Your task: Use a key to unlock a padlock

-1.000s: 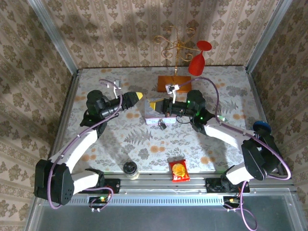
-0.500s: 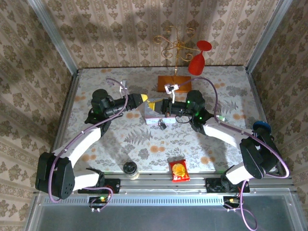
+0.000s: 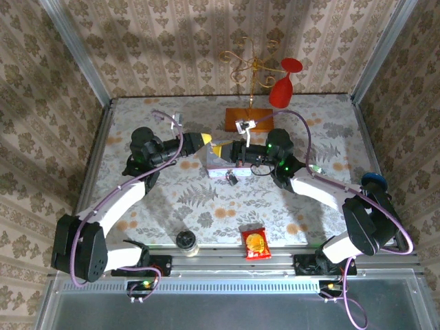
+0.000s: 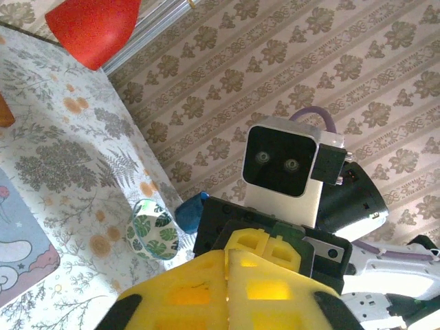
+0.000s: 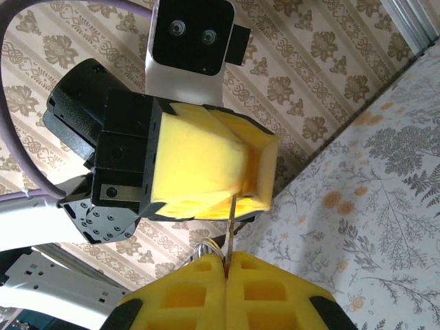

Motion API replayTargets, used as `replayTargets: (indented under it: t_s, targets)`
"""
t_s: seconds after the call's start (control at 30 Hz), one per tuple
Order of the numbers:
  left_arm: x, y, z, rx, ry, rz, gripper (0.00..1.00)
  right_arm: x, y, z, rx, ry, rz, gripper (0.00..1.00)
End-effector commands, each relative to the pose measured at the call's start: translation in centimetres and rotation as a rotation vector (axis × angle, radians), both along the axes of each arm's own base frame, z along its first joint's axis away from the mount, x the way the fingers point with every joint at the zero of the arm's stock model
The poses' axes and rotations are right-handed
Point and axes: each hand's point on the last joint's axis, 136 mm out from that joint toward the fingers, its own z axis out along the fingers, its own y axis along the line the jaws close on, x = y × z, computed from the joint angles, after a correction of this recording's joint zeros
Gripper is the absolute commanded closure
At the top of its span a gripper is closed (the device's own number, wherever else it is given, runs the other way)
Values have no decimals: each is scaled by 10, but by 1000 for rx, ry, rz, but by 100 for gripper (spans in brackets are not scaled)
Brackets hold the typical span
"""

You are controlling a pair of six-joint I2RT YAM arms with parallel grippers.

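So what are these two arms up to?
They are working toward opening the small dark padlock, which lies beside a pale tin. The right claw pinches a thin metal piece, probably the key. The left claw sits tip to tip with it, high above the tin. Neither claw touches the padlock.

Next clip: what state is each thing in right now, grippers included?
right gripper: shut on the key
key: pinched edge-on, held off the table
left gripper: shut, tip close to the right gripper's
padlock: lying on the table beside the tin, shackle state unclear
tin: lying flat below the grippers
wine glass: seems inverted, foot uppermost
jar: upright, lid on
snack packet: lying flat
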Motion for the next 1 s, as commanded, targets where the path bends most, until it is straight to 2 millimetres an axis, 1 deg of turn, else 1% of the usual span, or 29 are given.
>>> replayTargets:
  t_s: [0.0,0.03,0.13,0.17,0.23,0.27,0.37,0.4,0.47,0.53,0.6,0.7,0.83,0.97]
  targets:
    - [-3,-3,13,-36,-44,-35,98,-3,0,8,26,-24,11,100]
    - [-2,-4,13,-39,-44,-37,100,-3,-1,8,26,-24,10,100]
    - [-1,-3,14,-44,-47,-33,100,-2,-1,6,17,-13,0,100]
    - [0,-2,16,-47,-58,-22,100,-2,-2,4,8,-6,-6,92]
    - [3,4,20,-49,-85,20,100,-3,-5,-2,-14,-2,-20,65]
    - [4,8,23,-42,-102,43,100,-4,-7,-7,-35,5,-30,56]
    - [1,15,30,17,-178,87,100,-8,-18,-16,-82,3,-73,42]
    - [-2,15,31,45,-209,90,100,-11,-23,-12,-83,-11,-90,40]
    - [-11,14,35,121,-292,87,100,-12,-33,-11,-96,-20,-133,38]
    - [-23,12,38,183,-376,71,100,-12,-41,-6,-104,-36,-168,38]
    - [-28,12,39,235,-423,64,100,-14,-44,2,-111,-57,-177,40]
    - [-28,11,38,252,-398,52,100,-19,-42,11,-122,-82,-149,45]
    - [-31,2,40,202,-350,6,100,-21,-38,27,-99,-127,-122,48]
    - [-31,-3,38,197,-332,-3,100,-19,-33,46,-38,-170,-108,49]
